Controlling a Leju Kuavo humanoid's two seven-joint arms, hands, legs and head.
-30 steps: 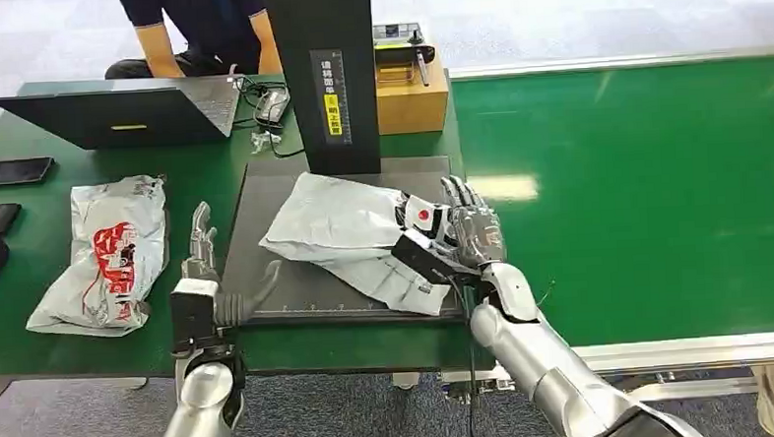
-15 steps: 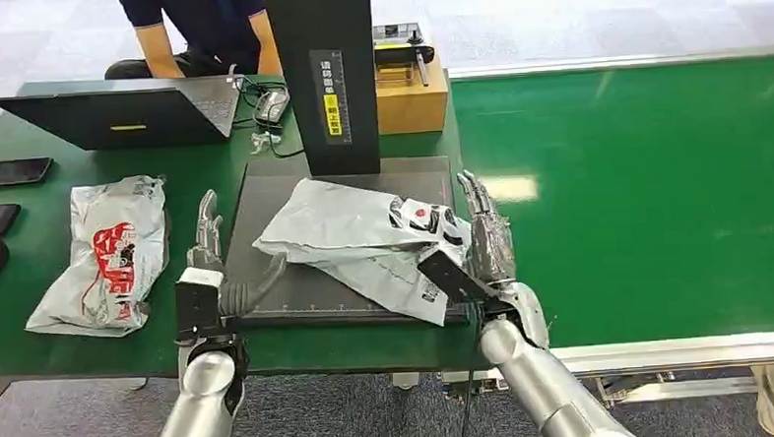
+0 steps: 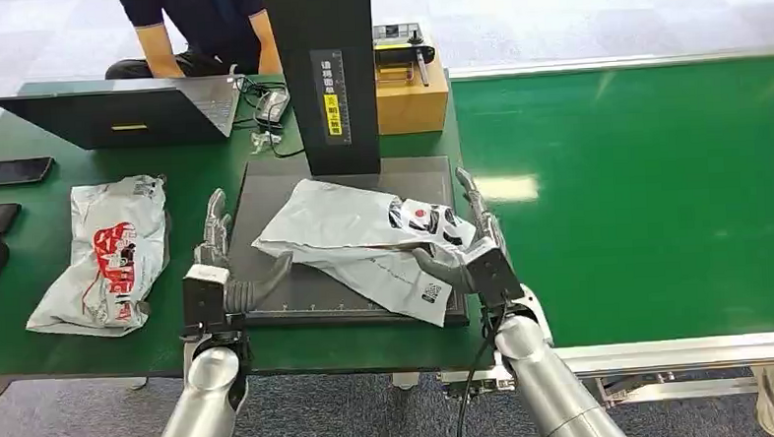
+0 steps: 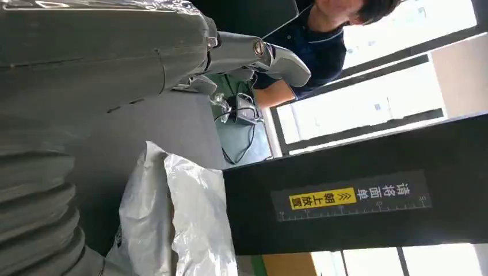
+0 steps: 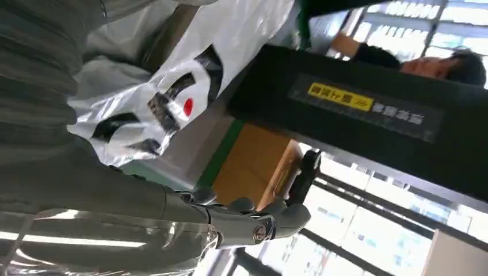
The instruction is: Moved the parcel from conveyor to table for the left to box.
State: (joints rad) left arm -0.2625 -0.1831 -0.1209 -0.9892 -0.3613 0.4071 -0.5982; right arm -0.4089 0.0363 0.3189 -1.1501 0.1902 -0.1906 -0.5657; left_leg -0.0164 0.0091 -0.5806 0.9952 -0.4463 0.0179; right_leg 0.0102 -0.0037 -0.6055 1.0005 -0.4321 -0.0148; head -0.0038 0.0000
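Parcel [image 3: 364, 239], a pale grey plastic mailer bag with a black, white and red print at its right end, lies crumpled on the dark mat [image 3: 264, 199] at the foot of the black upright stand [image 3: 327, 73]. The mat sits on the green table [image 3: 48, 209]; the green conveyor belt [image 3: 638, 188] runs to the right of it.

Right hand [image 3: 475, 246] stands at the parcel's right end, fingers spread and pointing to the far side, thumb reaching left against the bag's near-right edge. Nothing grasped; hand released.

Left hand [image 3: 220, 270] is at the mat's near-left edge, fingers extended to the far side, thumb angled right toward the parcel's left edge, just beside it. It holds nothing; released. Whether the thumb touches the bag cannot be told.

Second bag [image 3: 109, 252], white with red print, lies on the table well left of the mat. Open laptop [image 3: 122, 114] at the far left, phone [image 3: 11, 172] near the left edge, cardboard box [image 3: 412, 94] right of the stand. A person [image 3: 197, 25] sits at the far side.
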